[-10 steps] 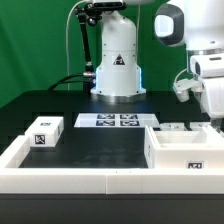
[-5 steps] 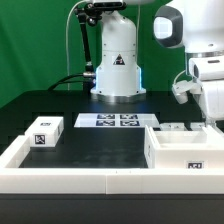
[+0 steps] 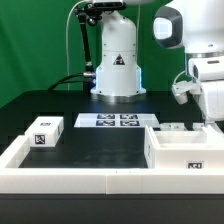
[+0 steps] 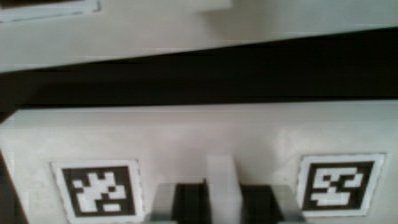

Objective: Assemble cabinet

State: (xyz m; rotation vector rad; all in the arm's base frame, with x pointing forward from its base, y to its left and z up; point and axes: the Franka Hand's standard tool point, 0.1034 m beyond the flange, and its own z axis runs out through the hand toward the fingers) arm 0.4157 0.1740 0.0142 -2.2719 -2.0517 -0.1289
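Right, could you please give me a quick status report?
Hand at exterior view's right, close on a two-tag white part; shut on it. Cabinet body on table, small block apart. Nothing visibly in the way.

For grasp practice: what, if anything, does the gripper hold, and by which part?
The gripper holds a white two-tag cabinet part, by its thin upright rib.
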